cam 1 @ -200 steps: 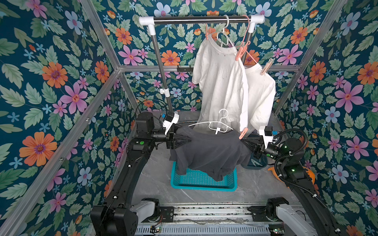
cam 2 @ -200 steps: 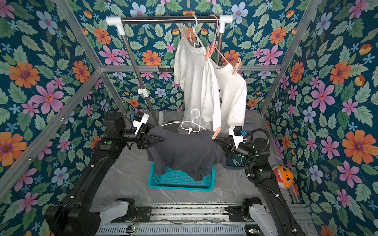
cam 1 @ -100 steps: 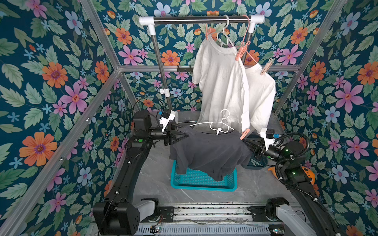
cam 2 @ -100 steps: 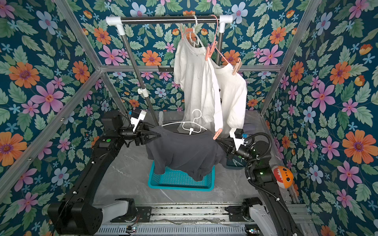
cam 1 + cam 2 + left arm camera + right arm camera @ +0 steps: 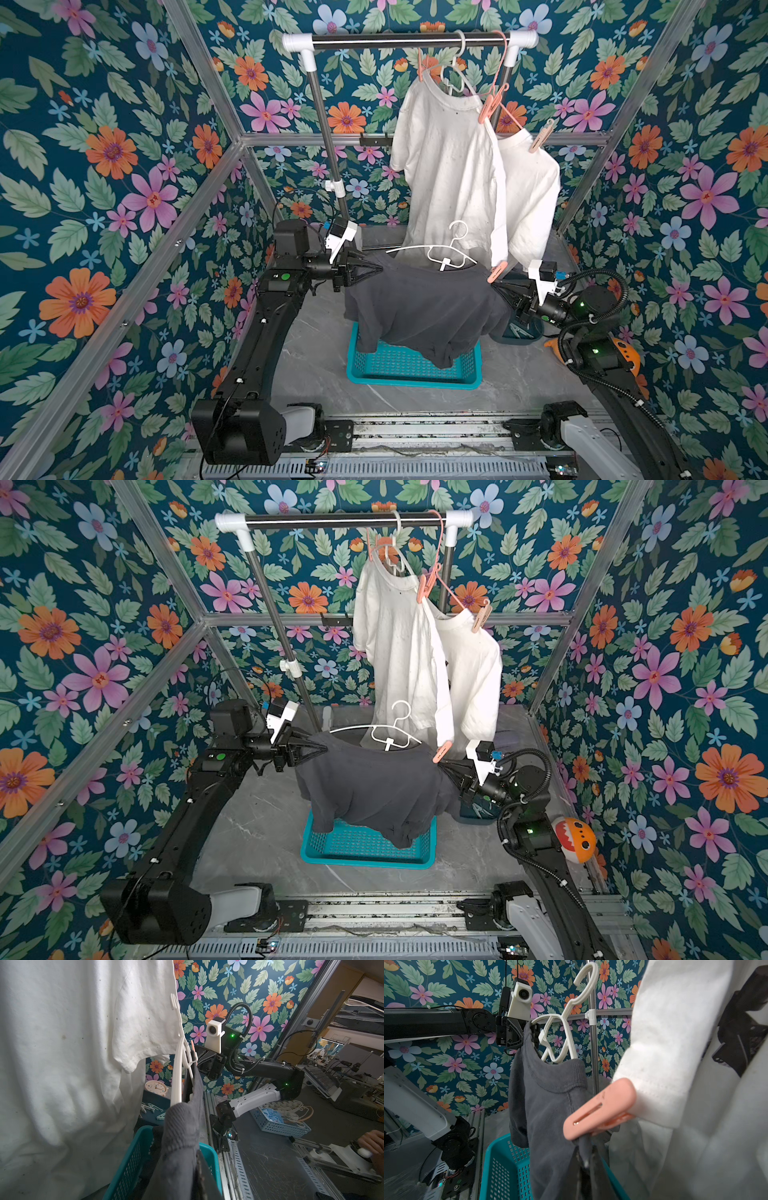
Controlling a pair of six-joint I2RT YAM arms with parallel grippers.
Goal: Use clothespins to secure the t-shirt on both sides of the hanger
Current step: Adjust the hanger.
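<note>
Limp shirt [image 5: 415,307] sags mid-frame, left hand [image 5: 376,269] and right hand [image 5: 493,286] pinching its shoulders; the pin [image 5: 600,1108] looks stiff: squeeze its tail.

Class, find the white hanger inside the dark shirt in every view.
Top view: hanger centre, above the basket.
Top view: hanger, same place.
Left wrist: hanger edge-on beside the white shirt.
Right wrist: hanger rising from the dark shirt.
Shared landmark: basket.

Both top views look steeply down from the front over the whole worktop [image 5: 316,332]. Wrist cameras sit close against the dark t-shirt [image 5: 180,1126]: the left faces the right arm [image 5: 270,1068], the right the left arm [image 5: 436,1020].
</note>
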